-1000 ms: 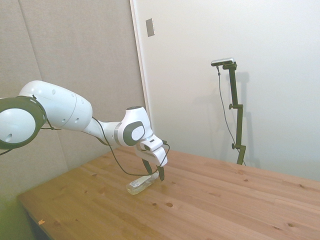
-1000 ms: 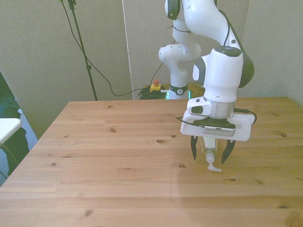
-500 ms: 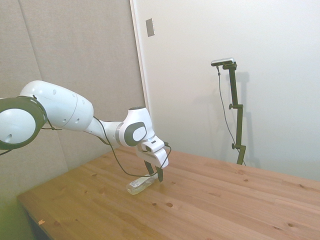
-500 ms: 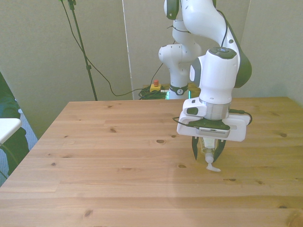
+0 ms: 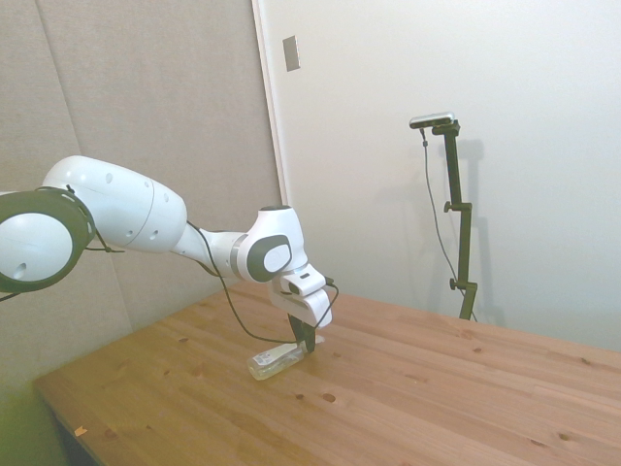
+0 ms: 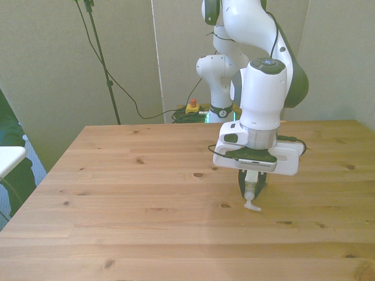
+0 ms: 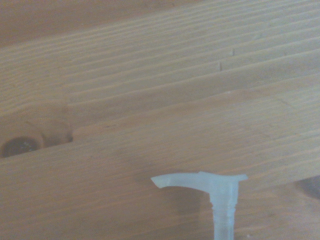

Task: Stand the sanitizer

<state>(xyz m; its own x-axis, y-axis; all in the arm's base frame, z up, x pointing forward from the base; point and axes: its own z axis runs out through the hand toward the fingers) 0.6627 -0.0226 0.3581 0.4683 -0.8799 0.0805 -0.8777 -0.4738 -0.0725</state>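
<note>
Lying on its side on the counter (image 5: 408, 388), the sanitizer (image 5: 273, 360) is pointing its white pump (image 6: 251, 203) toward 6 o'clock in the front view, while the claw (image 6: 251, 187) is reaching straight down and pinching the bottle at the neck end, fingers pressed against it
</note>
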